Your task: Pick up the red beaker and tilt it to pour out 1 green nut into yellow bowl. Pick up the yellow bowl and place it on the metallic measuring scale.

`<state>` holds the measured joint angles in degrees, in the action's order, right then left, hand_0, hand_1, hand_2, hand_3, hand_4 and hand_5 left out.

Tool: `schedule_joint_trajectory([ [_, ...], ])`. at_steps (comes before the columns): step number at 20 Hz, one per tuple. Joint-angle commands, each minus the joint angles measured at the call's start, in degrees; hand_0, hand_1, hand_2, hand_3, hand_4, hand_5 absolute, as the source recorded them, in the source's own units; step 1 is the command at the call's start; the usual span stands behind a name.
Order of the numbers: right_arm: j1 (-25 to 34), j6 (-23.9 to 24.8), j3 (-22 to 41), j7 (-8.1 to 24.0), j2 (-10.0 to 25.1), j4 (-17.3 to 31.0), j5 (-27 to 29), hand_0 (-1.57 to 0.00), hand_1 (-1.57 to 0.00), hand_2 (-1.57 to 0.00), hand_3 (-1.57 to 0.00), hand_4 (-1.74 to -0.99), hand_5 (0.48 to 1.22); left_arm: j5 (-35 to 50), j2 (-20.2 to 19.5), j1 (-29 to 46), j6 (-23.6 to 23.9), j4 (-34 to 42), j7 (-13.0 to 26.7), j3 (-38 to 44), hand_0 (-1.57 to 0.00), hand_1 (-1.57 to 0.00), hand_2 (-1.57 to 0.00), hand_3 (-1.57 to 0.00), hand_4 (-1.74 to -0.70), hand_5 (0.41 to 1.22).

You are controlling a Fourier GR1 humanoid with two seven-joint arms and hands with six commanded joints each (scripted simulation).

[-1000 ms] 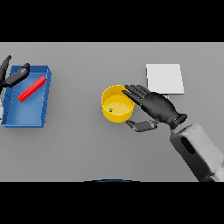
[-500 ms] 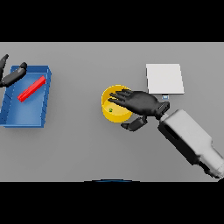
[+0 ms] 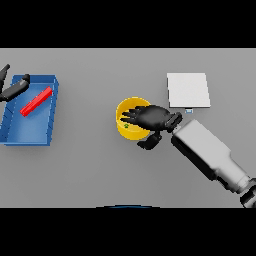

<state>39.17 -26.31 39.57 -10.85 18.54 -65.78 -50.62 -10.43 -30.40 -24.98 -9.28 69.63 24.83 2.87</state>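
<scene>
Now the yellow bowl [image 3: 131,125] sits mid-worktop with a green nut [image 3: 127,126] inside — the scale [image 3: 187,90] is near, to its right.
Right hand [image 3: 150,118] spreads over the bowl, thumb below its rim, nothing gripped yet. The bowl looks light and rigid — best pinched at the rim. Left hand [image 3: 11,89] idles, relaxed, by the blue tray [image 3: 50,120].

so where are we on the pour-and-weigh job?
Pour looks done: a green nut lies in the yellow bowl, and the red beaker lies in the blue tray by the left hand. In hand: the right hand is over the bowl's rim, not clearly gripping. Left: lift the bowl onto the metallic scale.
</scene>
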Motion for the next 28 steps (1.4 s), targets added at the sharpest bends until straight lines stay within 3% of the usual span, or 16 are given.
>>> schedule_joint_trajectory([
  [1,0.06,0.03,0.16,0.31,-0.67,0.90,-0.03,0.00,0.00,0.00,-0.01,-1.188,0.693,-0.18,-0.25,0.04,-0.11,-0.04,-0.12,-0.06,0.00,0.00,0.00,0.00,-0.79,0.708],
  [5,0.46,0.87,0.49,0.54,-1.21,2.92,-0.63,-0.05,-0.06,-0.09,-0.13,-1.261,0.809,-0.39,-0.39,-0.40,0.19,-0.96,-0.60,0.22,0.00,0.00,0.00,0.00,-0.79,0.712],
  [6,0.29,0.86,0.74,0.37,-1.41,2.65,-0.67,-0.19,-0.18,-0.19,-0.21,-1.309,0.891,-0.32,-0.12,-0.41,0.10,-0.86,-0.51,0.03,0.00,0.00,0.00,0.00,-0.79,0.711],
  [7,0.25,1.06,0.71,-0.98,-0.87,2.36,-0.57,-0.45,-0.41,-0.35,-0.32,-1.363,0.957,-0.63,-0.07,-0.92,0.25,-1.26,-0.54,-0.12,0.00,0.00,0.00,0.00,-0.79,0.710],
  [8,0.15,1.22,0.83,-1.19,-0.82,2.11,-0.56,-0.68,-0.64,-0.59,-0.57,-1.435,1.010,-0.42,0.00,-0.57,0.11,-1.40,-1.16,-0.05,0.00,0.00,0.00,0.00,-0.79,0.710],
  [9,0.31,1.38,0.52,-1.78,-0.73,2.17,-0.20,-0.86,-0.83,-0.79,-0.68,-1.492,1.052,-0.43,0.01,-0.44,0.18,-1.08,-1.40,-0.09,0.00,0.00,0.00,0.00,-0.79,0.710],
  [11,0.35,0.48,0.70,-2.92,-0.12,1.68,0.19,-1.11,-1.09,-1.07,-0.88,-1.578,1.113,-0.57,-0.37,-0.45,0.10,-1.78,-1.78,0.10,0.00,0.00,0.00,0.00,-0.79,0.707],
  [14,1.01,-1.10,0.10,-3.05,-0.26,2.24,1.18,-1.34,-1.33,-1.25,-1.07,-1.658,1.166,-0.87,-0.32,-0.74,0.18,-0.89,-0.91,-0.30,0.00,0.00,0.00,0.00,-0.78,0.711],
  [19,1.18,-2.69,-0.57,-1.60,1.10,-0.35,2.08,-1.49,-1.49,-1.36,-1.20,-1.714,1.203,-0.28,-0.04,-1.20,-0.06,-1.07,-0.59,-0.07,0.00,0.00,0.00,0.00,-0.79,0.704],
  [23,1.74,-5.47,-2.18,-0.19,2.96,-4.21,3.86,-1.54,-1.54,-1.45,-1.17,-1.730,1.214,-1.00,-0.06,-0.72,0.39,0.04,-0.25,-0.67,0.00,0.00,0.00,0.00,-0.77,0.706],
  [26,1.98,-7.41,-3.52,2.56,4.17,-7.01,4.64,-1.55,-1.55,-1.49,-1.15,-1.735,1.217,-0.58,-0.18,-1.19,-0.04,-0.41,-0.23,-0.40,0.00,0.00,0.00,0.00,-0.78,0.702],
  [28,1.75,-8.46,-4.33,4.66,5.26,-9.46,4.85,-1.56,-1.56,-1.43,-1.22,-1.737,1.219,-0.11,-0.08,-0.51,0.05,-0.35,-0.78,-0.02,0.00,0.00,0.00,0.00,-0.78,0.702],
])
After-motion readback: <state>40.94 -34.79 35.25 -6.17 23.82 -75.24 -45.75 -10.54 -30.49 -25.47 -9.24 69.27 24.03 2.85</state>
